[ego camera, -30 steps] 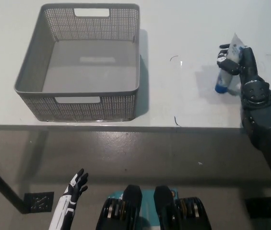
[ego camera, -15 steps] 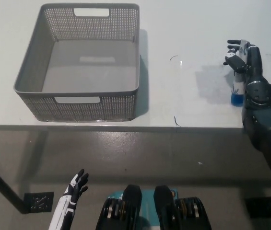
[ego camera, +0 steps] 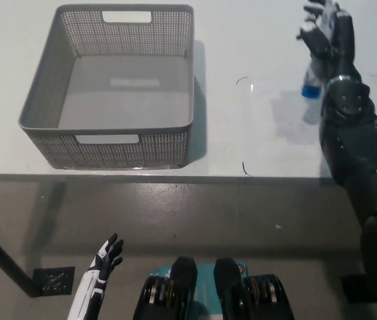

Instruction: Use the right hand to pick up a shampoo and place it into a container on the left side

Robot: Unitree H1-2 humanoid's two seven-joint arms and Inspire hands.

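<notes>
My black right hand [ego camera: 323, 28] is raised at the upper right of the head view, shut on a white shampoo tube [ego camera: 314, 67] whose blue cap hangs downward below the fingers, above the white table [ego camera: 255, 133]. A grey perforated basket [ego camera: 111, 87] sits on the table's left part with nothing inside it. The hand and tube are well to the right of the basket. My white left hand [ego camera: 101, 267] rests low at the lower left, below the table's edge, with its fingers spread apart.
The table's front edge [ego camera: 175, 177] runs across the middle of the picture, with grey floor below it. A few thin dark marks [ego camera: 244, 169] lie on the tabletop between the basket and my right arm.
My right hand has lifted the shampoo tube off the table and carried it up and away toward the far edge. The left hand and basket have not moved.
</notes>
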